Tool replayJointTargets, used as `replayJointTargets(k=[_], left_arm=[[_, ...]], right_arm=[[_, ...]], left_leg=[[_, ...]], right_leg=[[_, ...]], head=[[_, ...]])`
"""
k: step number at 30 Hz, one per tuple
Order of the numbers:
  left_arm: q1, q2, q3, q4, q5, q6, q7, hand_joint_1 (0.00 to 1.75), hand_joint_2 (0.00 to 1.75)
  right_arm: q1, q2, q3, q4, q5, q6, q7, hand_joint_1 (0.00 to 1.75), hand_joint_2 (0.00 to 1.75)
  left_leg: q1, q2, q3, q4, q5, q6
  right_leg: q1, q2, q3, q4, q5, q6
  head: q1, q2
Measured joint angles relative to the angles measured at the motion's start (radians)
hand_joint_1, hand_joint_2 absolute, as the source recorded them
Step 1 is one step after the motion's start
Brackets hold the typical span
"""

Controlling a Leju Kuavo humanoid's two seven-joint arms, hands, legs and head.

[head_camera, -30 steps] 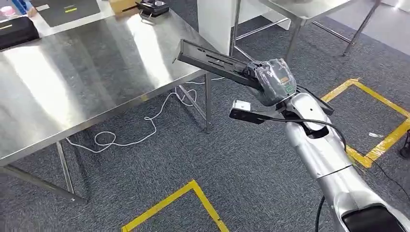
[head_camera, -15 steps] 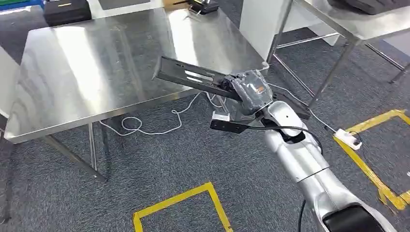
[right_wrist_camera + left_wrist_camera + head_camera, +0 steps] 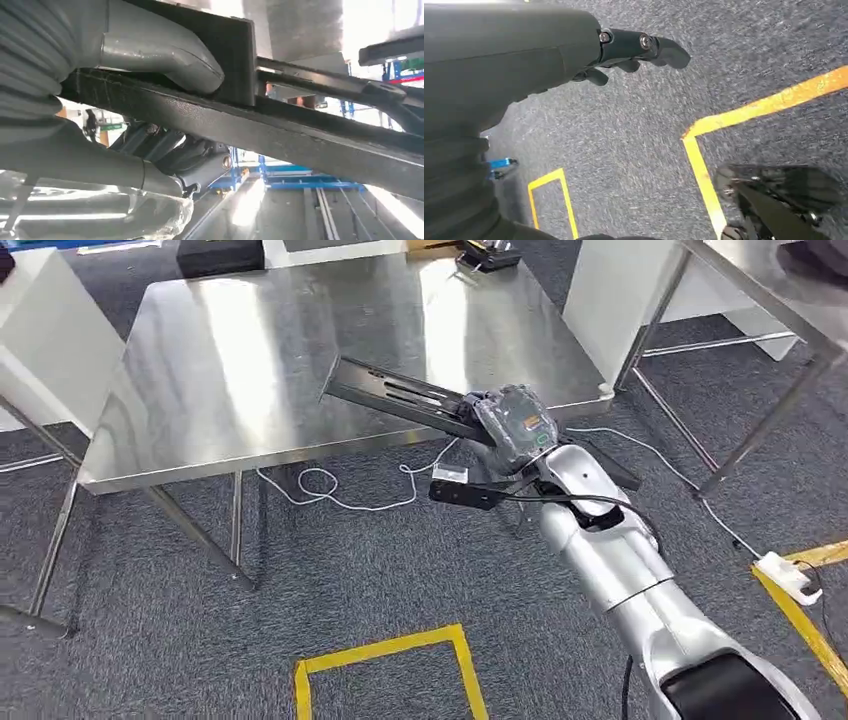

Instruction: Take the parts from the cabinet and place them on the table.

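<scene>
One black slotted part (image 3: 400,398) stays clamped in my right hand (image 3: 512,425), its far end now over the steel table (image 3: 200,370); my view has swung to face the table squarely, so setting down looks close; my left hand (image 3: 634,47) hangs open, holding nothing.

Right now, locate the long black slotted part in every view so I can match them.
Head view: black part, centre, over the steel table's near edge, held by the right robot hand.
Right wrist view: black part runs across the picture.
Left wrist view: not in it.
Shared landmark: right robot hand.
</scene>
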Motion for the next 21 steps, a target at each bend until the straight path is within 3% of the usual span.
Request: replayJointTargets(k=[1,2,3,4,5,6,7,9,10,11,12,13,15,16,17,19,20,21], left_arm=[[-0.001,0.0,0.0,0.0,-0.001,0.001,0.003,0.0,1.75],[-0.001,0.0,0.0,0.0,-0.003,0.004,0.005,0.0,1.75],[-0.001,0.0,0.0,0.0,-0.008,0.006,0.006,0.0,1.75],[-0.002,0.001,0.0,0.0,-0.009,0.008,0.006,0.0,1.75],[-0.004,0.001,0.0,0.0,-0.01,0.01,0.008,0.0,1.75],[-0.011,0.001,0.0,0.0,-0.011,0.014,0.008,0.0,1.75],[-0.014,0.001,0.0,0.0,-0.012,0.016,0.009,0.0,1.75],[-0.015,0.001,0.0,0.0,-0.014,0.017,0.011,0.0,1.75],[-0.015,0.001,0.0,0.0,-0.019,0.019,0.013,0.0,1.75],[-0.016,-0.001,0.0,0.0,-0.019,0.023,0.013,0.0,1.75],[-0.018,-0.002,0.0,0.0,-0.022,0.026,0.014,0.0,1.75],[-0.022,-0.002,0.0,0.0,-0.024,0.028,0.015,0.0,1.75],[-0.028,-0.002,0.0,0.0,-0.028,0.029,0.015,0.0,1.75],[-0.028,-0.002,0.0,0.0,-0.028,0.029,0.009,0.0,1.75],[-0.028,-0.002,0.0,0.0,-0.028,0.027,0.001,0.0,1.75],[-0.028,-0.004,0.001,0.0,-0.027,0.027,-0.008,0.0,1.75],[-0.028,-0.004,0.001,0.0,-0.028,0.027,-0.012,0.0,1.75],[-0.028,-0.003,0.001,0.0,-0.028,0.027,-0.015,0.0,1.75]], right_arm=[[0.0,-0.003,0.0,0.011,0.013,-0.001,0.009,1.75,1.75],[-0.001,-0.006,-0.001,0.019,0.02,-0.001,0.011,1.75,1.75],[-0.003,-0.008,-0.002,0.024,0.022,-0.001,0.011,1.75,1.75],[-0.007,-0.01,-0.004,0.029,0.025,-0.002,0.011,1.75,1.75],[-0.012,-0.011,-0.006,0.034,0.03,-0.003,0.011,1.75,1.75],[-0.019,-0.014,-0.009,0.04,0.036,-0.004,0.012,1.75,1.75],[-0.027,-0.02,-0.011,0.047,0.04,-0.004,0.014,1.75,1.75],[-0.038,-0.023,-0.011,0.057,0.046,-0.002,0.015,1.75,1.75],[-0.045,-0.024,-0.014,0.063,0.053,0.001,0.015,1.75,1.75],[-0.052,-0.031,-0.018,0.069,0.058,0.004,0.015,1.75,1.75],[-0.061,-0.034,-0.019,0.074,0.061,0.006,0.014,1.75,1.75],[-0.072,-0.041,-0.02,0.085,0.062,0.013,0.005,1.75,1.75],[-0.085,-0.053,-0.019,0.112,0.061,0.023,-0.017,1.75,1.75],[-0.089,-0.056,-0.019,0.122,0.057,0.028,-0.031,1.75,1.75],[-0.098,-0.057,-0.017,0.133,0.053,0.036,-0.045,1.75,1.75],[-0.121,-0.058,-0.013,0.149,0.051,0.044,-0.063,1.75,1.75],[-0.134,-0.058,-0.009,0.157,0.051,0.045,-0.068,1.75,1.75],[-0.146,-0.054,-0.002,0.168,0.051,0.049,-0.069,1.75,1.75]], left_leg=[[0.002,0.0,-0.01,0.015,0.007,-0.001],[0.004,0.001,0.005,-0.017,0.033,-0.002],[0.004,0.006,0.04,-0.086,0.07,-0.001],[0.003,0.021,0.089,-0.175,0.111,0.002],[0.001,0.06,0.14,-0.26,0.141,0.009],[-0.013,0.084,0.152,-0.283,0.127,0.013],[-0.013,0.063,0.148,-0.283,0.127,0.019],[-0.018,0.047,0.146,-0.283,0.127,0.027],[-0.018,0.041,0.151,-0.29,0.13,0.034],[-0.008,0.035,0.161,-0.301,0.137,0.043],[-0.009,0.029,0.162,-0.301,0.137,0.052],[-0.009,0.022,0.162,-0.301,0.135,0.057],[-0.009,0.003,0.163,-0.301,0.133,0.06],[-0.009,-0.006,0.164,-0.301,0.133,0.06],[-0.009,-0.014,0.165,-0.3,0.132,0.059],[-0.009,-0.026,0.169,-0.299,0.129,0.054],[-0.009,-0.03,0.17,-0.298,0.126,0.05],[-0.016,-0.032,0.168,-0.295,0.122,0.044]], right_leg=[[0.001,-0.012,0.002,0.0,-0.001,0.001],[0.0,-0.022,0.003,0.0,-0.003,0.0],[0.0,-0.03,0.006,0.0,-0.006,0.001],[0.0,-0.037,0.009,0.0,-0.008,0.005],[0.002,-0.043,0.014,0.0,-0.011,0.01],[0.016,-0.051,0.014,0.002,-0.016,0.018],[0.014,-0.058,0.016,0.0,-0.017,0.021],[0.015,-0.072,0.022,-0.007,-0.018,0.03],[0.02,-0.078,0.028,-0.01,-0.019,0.039],[0.016,-0.054,0.014,0.008,-0.031,0.043],[0.015,-0.014,-0.001,0.051,-0.051,0.037],[0.014,0.008,-0.043,0.131,-0.084,0.028],[0.012,0.016,-0.128,0.281,-0.131,0.024],[0.012,0.018,-0.152,0.311,-0.131,0.029],[0.013,0.019,-0.151,0.291,-0.112,0.038],[0.01,0.019,-0.085,0.124,-0.026,0.06],[0.007,0.019,-0.047,0.035,0.01,0.065],[0.008,0.021,-0.032,0.001,0.02,0.06]], head=[[0.001,0.0],[0.001,0.0],[0.0,0.0],[0.0,0.0],[-0.001,0.0],[-0.001,0.0],[0.005,0.0],[0.005,0.0],[0.003,0.0],[0.005,0.0],[0.006,0.0],[0.009,0.0],[0.011,0.0],[0.013,0.0],[0.012,0.0],[0.013,0.0],[0.015,0.0],[0.015,0.0]])
